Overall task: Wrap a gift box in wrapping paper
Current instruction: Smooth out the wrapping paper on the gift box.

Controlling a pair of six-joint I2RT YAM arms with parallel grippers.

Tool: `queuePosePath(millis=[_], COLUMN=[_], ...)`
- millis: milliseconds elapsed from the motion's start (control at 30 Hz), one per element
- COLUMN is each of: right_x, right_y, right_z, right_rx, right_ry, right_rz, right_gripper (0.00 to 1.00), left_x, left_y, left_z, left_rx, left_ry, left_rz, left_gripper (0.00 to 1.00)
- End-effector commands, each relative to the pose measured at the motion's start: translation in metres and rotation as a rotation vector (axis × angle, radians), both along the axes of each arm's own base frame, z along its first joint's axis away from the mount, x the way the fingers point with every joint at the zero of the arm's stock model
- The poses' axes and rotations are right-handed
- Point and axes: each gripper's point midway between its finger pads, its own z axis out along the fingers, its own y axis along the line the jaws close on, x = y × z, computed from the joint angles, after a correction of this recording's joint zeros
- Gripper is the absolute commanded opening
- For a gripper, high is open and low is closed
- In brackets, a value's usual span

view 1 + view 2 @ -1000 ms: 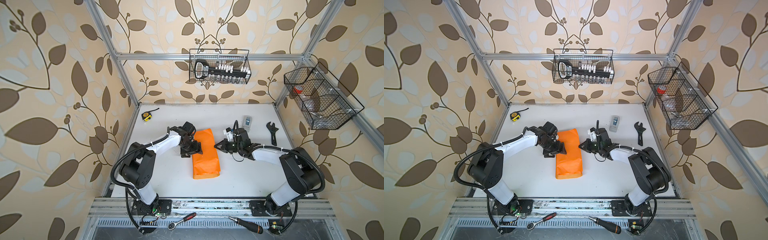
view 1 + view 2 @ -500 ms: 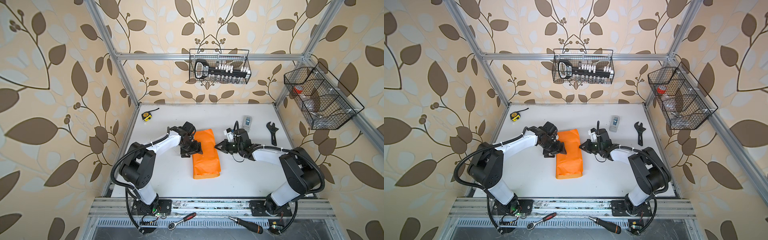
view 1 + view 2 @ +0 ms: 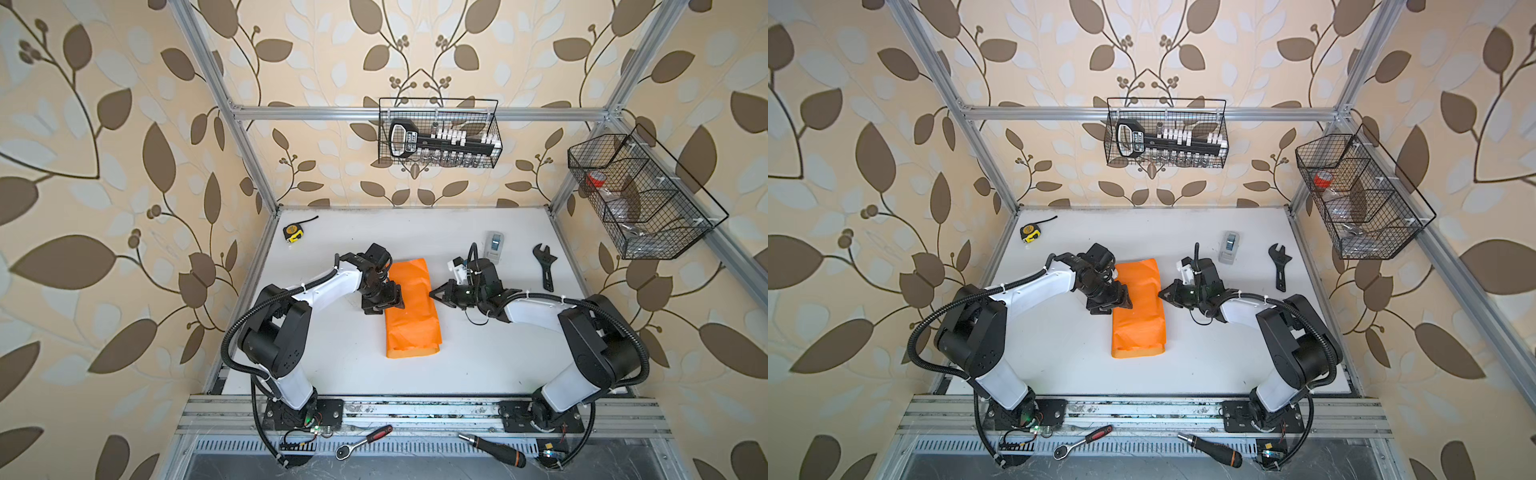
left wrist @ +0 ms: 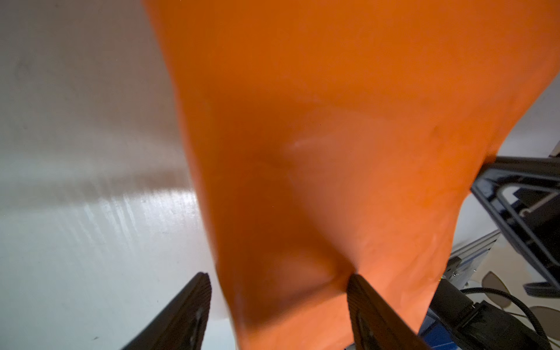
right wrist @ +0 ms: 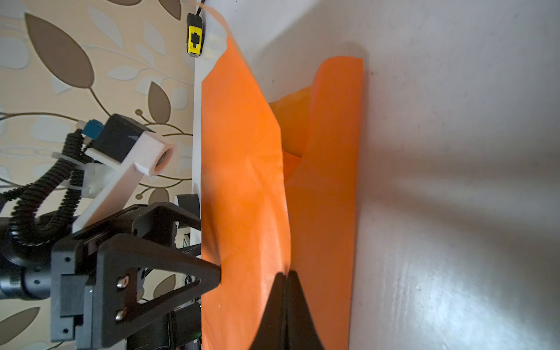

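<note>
Wrapping paper (image 3: 411,309) in oblong bundle, long axis toward back wall (image 3: 332,166)

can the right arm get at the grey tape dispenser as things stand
Probably yes. The dispenser lies in the open just behind the right wrist, nothing on it. The right gripper, fingers shut, has its tip at the paper, so it would have to back off and open first.

A yellow tape measure (image 3: 293,232), grey tape dispenser (image 3: 494,246) and black wrench (image 3: 546,266) lie well apart on the white table (image 3: 478,353); a ratchet (image 3: 365,440) and screwdriver (image 3: 494,449) rest by the front rail.
</note>
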Motion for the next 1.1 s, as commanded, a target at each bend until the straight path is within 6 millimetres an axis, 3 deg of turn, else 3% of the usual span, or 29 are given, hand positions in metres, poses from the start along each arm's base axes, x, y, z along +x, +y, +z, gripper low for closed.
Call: queuePosePath(millis=[0, 133, 200, 333, 467, 767, 1067], right_x=[-0.001, 0.006, 0.011, 0.012, 0.006, -0.003, -0.005], right_y=[-0.006, -0.031, -0.044, -0.046, -0.027, 0.017, 0.019], right_z=[-0.008, -0.008, -0.001, 0.024, 0.038, 0.026, 0.006], right_rx=[-0.018, -0.082, -0.115, -0.152, -0.176, -0.198, -0.235], right_ry=[0.012, 0.018, -0.003, -0.074, -0.116, -0.103, -0.066], right_rz=[-0.008, -0.064, -0.09, -0.073, -0.013, 0.079, 0.086], right_gripper=[0.0, 0.22, 0.28, 0.16, 0.09, 0.09, 0.09], left_x=[-0.003, -0.005, -0.005, -0.006, -0.005, -0.005, -0.004], left_y=[0.003, 0.003, 0.003, 0.003, 0.002, 0.001, -0.001], left_z=[0.003, 0.0, -0.001, -0.002, -0.003, -0.002, 0.005], left_rx=[0.014, 0.015, 0.013, 0.009, 0.004, -0.004, -0.017], left_ry=[-0.013, -0.008, -0.006, -0.008, -0.008, -0.006, -0.015], left_rz=[-0.015, -0.016, -0.017, -0.018, -0.017, -0.016, -0.017], left_gripper=[0.72, 0.71, 0.71, 0.71, 0.71, 0.71, 0.72])
